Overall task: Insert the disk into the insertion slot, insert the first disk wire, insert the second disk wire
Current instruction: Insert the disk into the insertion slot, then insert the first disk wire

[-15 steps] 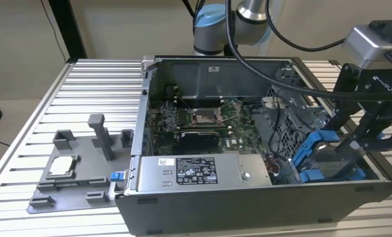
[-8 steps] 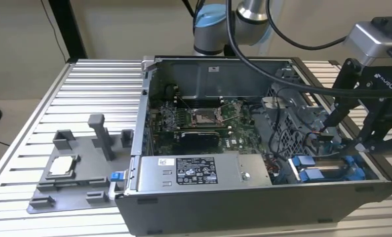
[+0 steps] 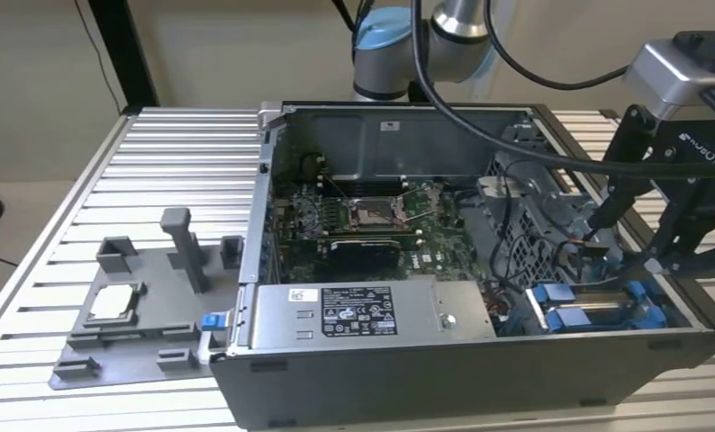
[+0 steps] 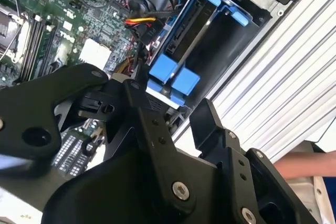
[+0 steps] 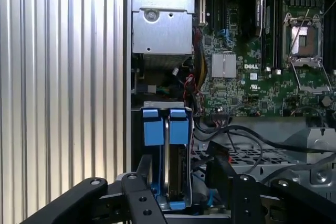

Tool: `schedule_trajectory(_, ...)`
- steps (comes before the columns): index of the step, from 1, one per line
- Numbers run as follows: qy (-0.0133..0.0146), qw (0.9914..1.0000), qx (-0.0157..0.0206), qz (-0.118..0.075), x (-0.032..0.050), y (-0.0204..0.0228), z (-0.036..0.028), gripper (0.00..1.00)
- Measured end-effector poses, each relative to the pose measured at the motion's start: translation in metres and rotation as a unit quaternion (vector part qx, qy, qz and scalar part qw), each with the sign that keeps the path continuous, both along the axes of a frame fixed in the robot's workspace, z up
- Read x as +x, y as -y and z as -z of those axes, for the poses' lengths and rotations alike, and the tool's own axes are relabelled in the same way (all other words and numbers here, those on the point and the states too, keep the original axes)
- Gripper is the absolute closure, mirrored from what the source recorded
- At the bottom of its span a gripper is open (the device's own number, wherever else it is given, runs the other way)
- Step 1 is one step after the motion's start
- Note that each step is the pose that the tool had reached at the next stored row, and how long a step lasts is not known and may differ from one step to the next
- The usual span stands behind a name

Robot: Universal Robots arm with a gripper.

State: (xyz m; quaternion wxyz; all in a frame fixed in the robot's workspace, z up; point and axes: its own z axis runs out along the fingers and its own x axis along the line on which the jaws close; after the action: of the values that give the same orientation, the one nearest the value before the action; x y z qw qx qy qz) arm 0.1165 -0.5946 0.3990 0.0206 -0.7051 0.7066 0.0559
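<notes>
**End effector (image 3: 622, 252) spread wide over the seated disk (image 3: 562, 317)**

Exterior view: the end effector hangs over one corner of the open PC case (image 3: 454, 382), which stands on the ribbed tabletop (image 3: 153, 153). Its fingers are well apart. The disk, in its blue carrier, sits directly beneath them inside the case.

First wrist view: the disk (image 5: 165, 129) stands on edge between the two fingers (image 5: 143, 177). One finger is just beside the blue frame and the other stands off with a clear gap, so nothing is clamped. Black cables (image 5: 252, 136) run just beyond that far finger, and the motherboard (image 5: 252, 61) lies farther out.

Second wrist view: the disk (image 4: 173, 74) sits in the insertion slot (image 4: 226, 61), just ahead of the spread fingertips. Red and yellow wires (image 4: 139, 21) lie off to one side.
</notes>
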Motion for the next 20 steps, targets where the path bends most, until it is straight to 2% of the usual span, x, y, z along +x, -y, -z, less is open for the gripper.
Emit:
schedule_trajectory(3, 0.0026, 0.99999, 0.0034, 0.000, 0.0001, -0.0022, 0.0022, 0.00)
schedule_trajectory(11, 0.0122, 0.99992, 0.0037, 0.002, 0.0016, -0.0093, 0.0058, 0.00)
schedule_trajectory(20, 0.0143, 0.99974, 0.0034, 0.017, 0.0022, -0.0123, 0.0080, 0.00)
